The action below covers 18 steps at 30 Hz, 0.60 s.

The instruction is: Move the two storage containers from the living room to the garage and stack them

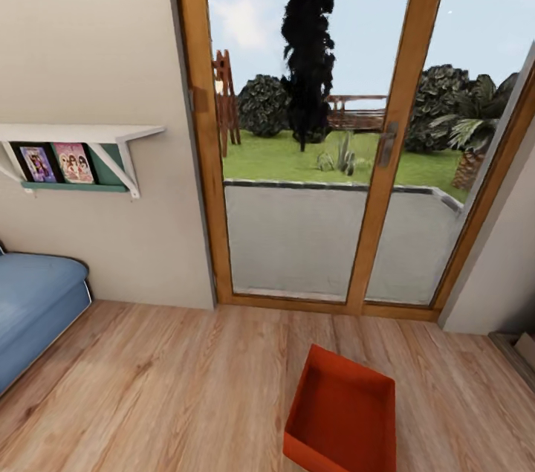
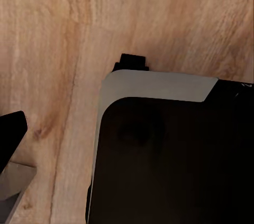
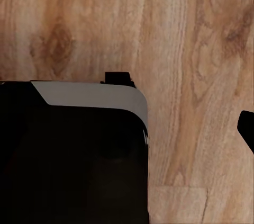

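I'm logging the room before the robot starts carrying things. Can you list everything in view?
storage container: one, orange-red, open top, on the wood plank floor near the glass door.
sofa: one, blue, at the left edge.
wall shelf: one, white, above the sofa.
picture books: two, pink and purple, under the shelf.
glass door: one, wooden frame, garden beyond.
door handle: one, grey, on the frame.
robot base: black with grey edge, over the planks in both wrist views.

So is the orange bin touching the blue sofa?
Apart. The head view shows the bin on the wood floor toward the right, with a wide stretch of bare planks between it and the sofa.
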Motion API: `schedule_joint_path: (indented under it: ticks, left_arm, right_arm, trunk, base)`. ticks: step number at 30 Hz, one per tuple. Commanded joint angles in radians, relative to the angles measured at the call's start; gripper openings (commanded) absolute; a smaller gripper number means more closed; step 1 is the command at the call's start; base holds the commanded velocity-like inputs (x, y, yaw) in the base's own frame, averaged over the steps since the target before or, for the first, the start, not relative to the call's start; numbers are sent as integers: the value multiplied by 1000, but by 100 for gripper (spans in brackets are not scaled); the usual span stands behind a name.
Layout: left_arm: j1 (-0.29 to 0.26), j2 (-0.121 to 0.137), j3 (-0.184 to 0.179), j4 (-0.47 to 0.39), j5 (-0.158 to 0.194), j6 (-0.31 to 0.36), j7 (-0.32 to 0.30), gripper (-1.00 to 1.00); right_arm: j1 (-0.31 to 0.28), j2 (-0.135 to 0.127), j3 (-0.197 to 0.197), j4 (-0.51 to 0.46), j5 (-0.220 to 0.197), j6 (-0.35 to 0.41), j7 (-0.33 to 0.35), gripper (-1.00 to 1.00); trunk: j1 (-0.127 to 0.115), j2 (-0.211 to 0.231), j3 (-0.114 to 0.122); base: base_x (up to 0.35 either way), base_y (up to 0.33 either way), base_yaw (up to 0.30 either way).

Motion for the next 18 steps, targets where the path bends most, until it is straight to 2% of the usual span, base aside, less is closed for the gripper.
schedule_joint_path:
  ticks: [1, 6, 11, 18]
  left_arm:
    - [0, 0, 5, -1, 8, 4, 1, 100]
    - [0, 0, 5, -1, 8, 4, 1, 100]
    - [0, 0, 5, -1, 8, 4, 1, 100]
    - [0, 0, 5, -1, 8, 4, 1, 100]
  right_arm:
    - [-1, 1, 8, 2, -8, -5, -2, 100]
    - [-1, 2, 8, 2, -9, -5, -2, 100]
    - [-1, 2, 7, 2, -9, -5, -2, 100]
    - [-1, 2, 7, 2, -10, -5, -2, 100]
  trunk:
    - [1, -1, -1]
    - [1, -1, -1]
    - [1, -1, -1]
    - [1, -1, -1]
  base:
    - [279, 214, -9]
    - [279, 203, -152]
    - [241, 67, -229]
    - [29, 3, -245]
